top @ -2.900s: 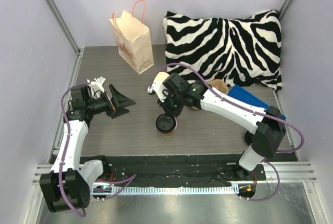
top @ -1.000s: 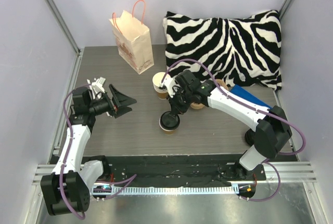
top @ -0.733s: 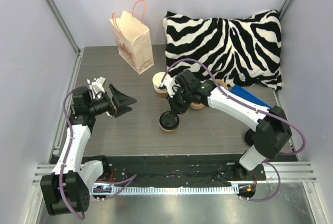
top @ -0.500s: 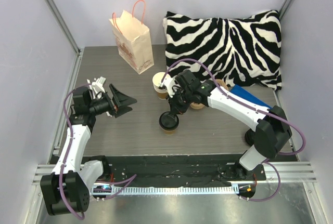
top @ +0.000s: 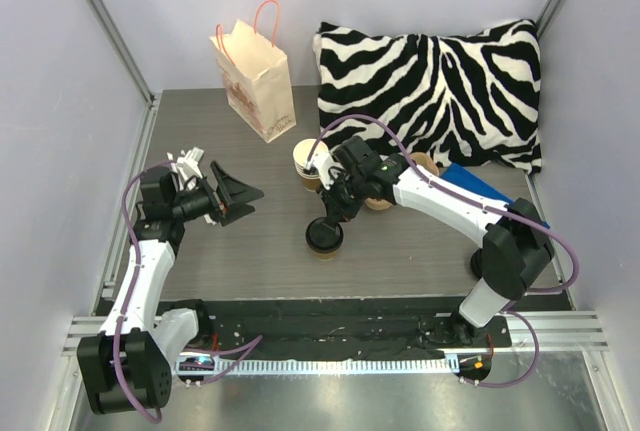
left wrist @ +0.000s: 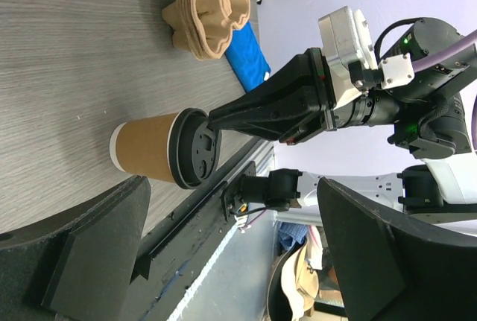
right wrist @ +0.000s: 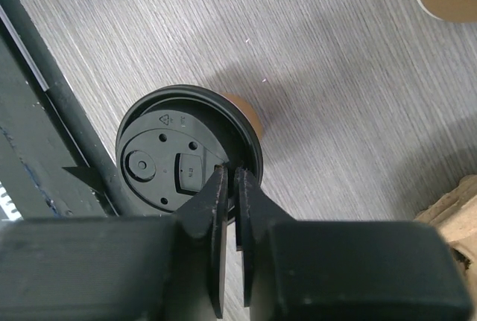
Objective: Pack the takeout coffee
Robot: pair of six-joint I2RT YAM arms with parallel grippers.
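The takeout coffee (top: 323, 237) is a brown paper cup with a black lid (right wrist: 175, 161). It stands upright on the grey table, near the middle front. My right gripper (top: 333, 219) reaches down onto it from behind. The jaws are almost together, and the fingertips rest on the lid, just inside its rim. In the left wrist view the cup (left wrist: 149, 150) appears with the right gripper (left wrist: 216, 118) touching its lid. My left gripper (top: 245, 203) hovers wide open to the left of the cup, pointing at it, with nothing between its fingers (left wrist: 97, 246).
A paper bag with pink handles (top: 258, 81) stands at the back left. A zebra pillow (top: 430, 81) fills the back right. A stack of lidless cups (top: 308, 164), cardboard cup carriers (top: 415, 166) and a blue flat item (top: 490, 191) lie behind the right arm.
The right wrist has drawn back to the right, uncovering the stack of cups. Its fingertips stay at the lid. The cup and the left arm have held still.
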